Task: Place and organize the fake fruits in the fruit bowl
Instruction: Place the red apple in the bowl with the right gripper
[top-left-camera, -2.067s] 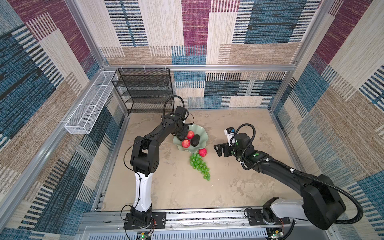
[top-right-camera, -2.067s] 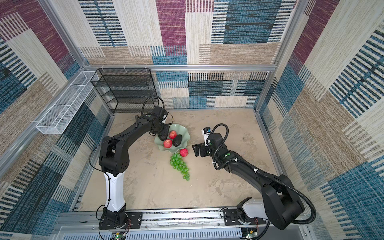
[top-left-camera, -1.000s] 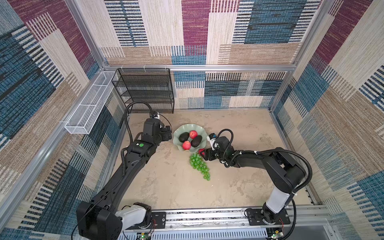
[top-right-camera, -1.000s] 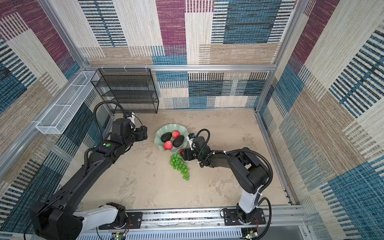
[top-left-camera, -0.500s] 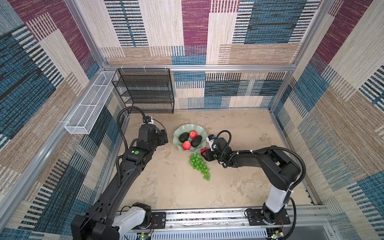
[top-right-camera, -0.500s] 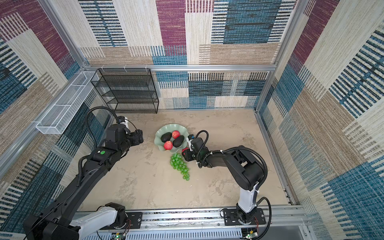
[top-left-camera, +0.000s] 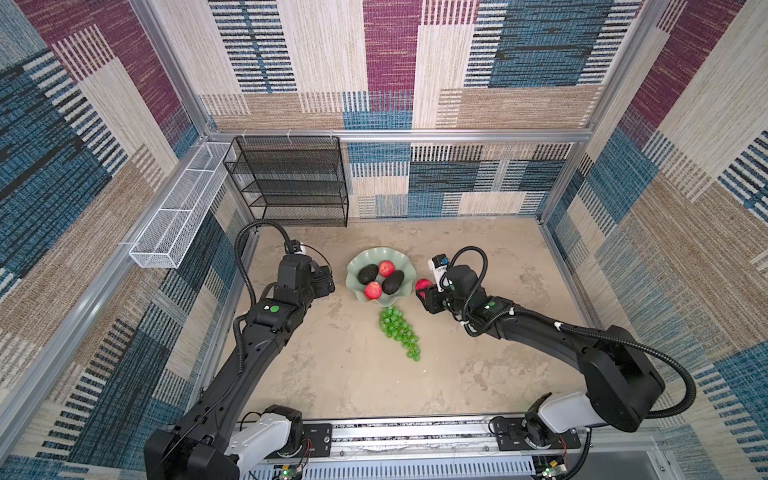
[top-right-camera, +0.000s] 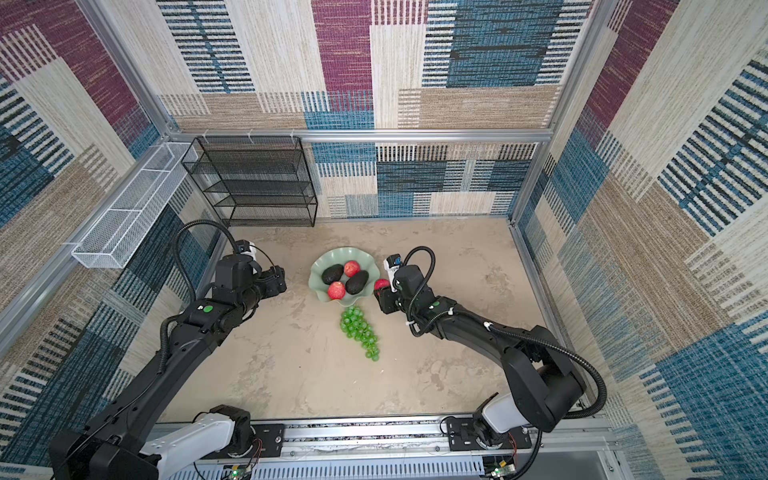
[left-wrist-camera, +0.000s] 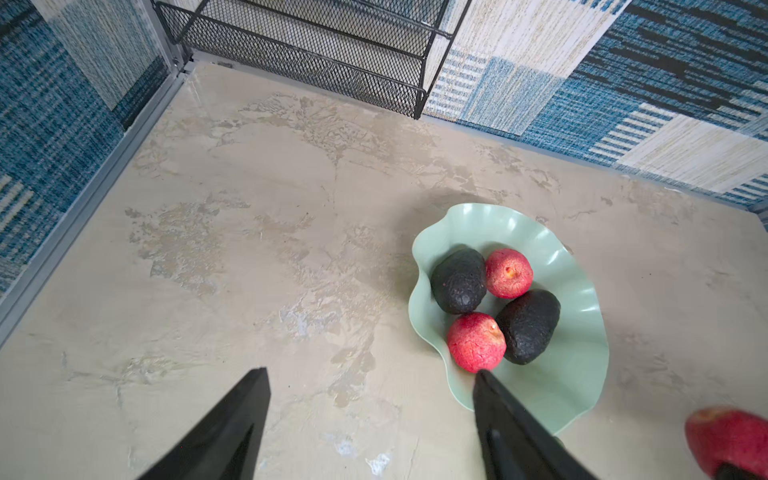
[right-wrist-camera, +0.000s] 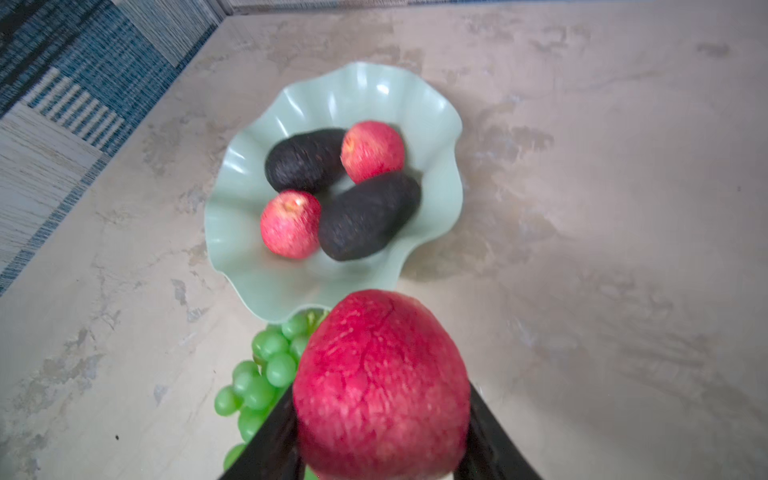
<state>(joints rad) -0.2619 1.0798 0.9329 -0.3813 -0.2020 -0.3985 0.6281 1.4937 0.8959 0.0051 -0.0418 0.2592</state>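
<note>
The pale green fruit bowl (top-left-camera: 376, 252) (top-right-camera: 340, 252) sits mid-floor and holds two red apples (top-left-camera: 386, 268) (top-left-camera: 372, 290) and two dark avocados (top-left-camera: 368, 274) (top-left-camera: 392, 281). A bunch of green grapes (top-left-camera: 399, 332) (right-wrist-camera: 266, 374) lies on the floor just in front of the bowl. My right gripper (top-left-camera: 424, 291) (right-wrist-camera: 382, 399) is shut on a third red apple (top-left-camera: 423, 284) (right-wrist-camera: 380, 382), which hangs just right of the bowl's rim. My left gripper (top-left-camera: 328, 280) (left-wrist-camera: 369, 371) stands open and empty to the left of the bowl (left-wrist-camera: 577, 374).
A black wire shelf rack (top-left-camera: 291, 183) stands against the back wall at the left. On the left wall hangs a white mesh basket (top-left-camera: 178, 216). Patterned walls enclose the beige floor (top-left-camera: 353, 382) on three sides.
My right gripper has shut on the red apple by the bowl's front right and carried it up beside the rim. The left arm has drawn back to the left, away from the bowl.
</note>
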